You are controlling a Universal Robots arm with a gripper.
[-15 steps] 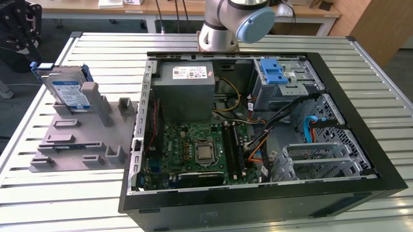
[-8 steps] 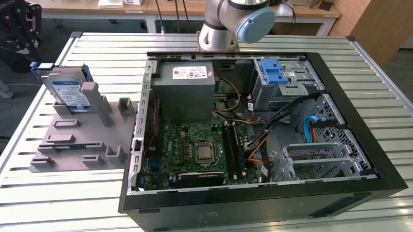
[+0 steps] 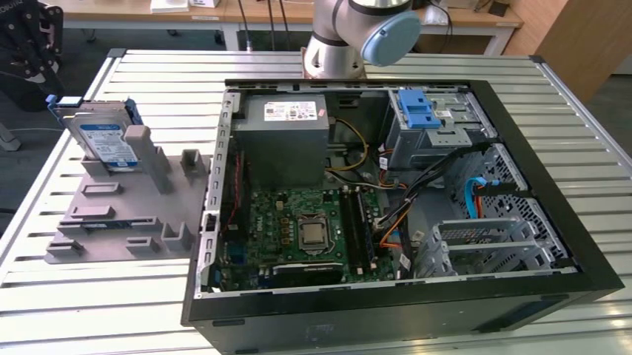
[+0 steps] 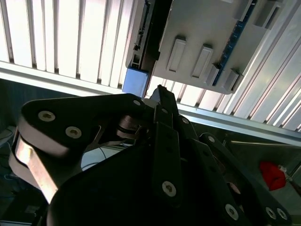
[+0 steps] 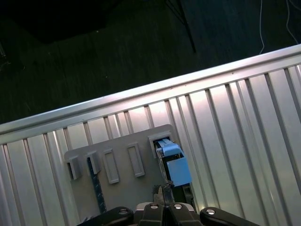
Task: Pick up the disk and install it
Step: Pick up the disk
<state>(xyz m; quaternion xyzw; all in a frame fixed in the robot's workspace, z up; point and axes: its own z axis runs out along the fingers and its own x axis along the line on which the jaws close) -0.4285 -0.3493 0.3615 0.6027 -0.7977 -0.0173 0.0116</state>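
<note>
Disk (image 3: 106,140) stands on edge in slot of grey holder (image 3: 118,214). Holder sits on slat table (image 3: 415,63), at exterior view's left of open PC case (image 3: 395,318). Disk's long side goes up-down, leaning a bit. White & blue label side faces exterior cam. Blue frame runs round its edges. Disk not in case yet. Gripper (image 5: 163,190) hangs above disk's top edge in first wrist view, apart from it. Fingers pressed together, nothing btwn them. Drive cage (image 3: 434,122) w/ blue latch sits inside case.
</note>
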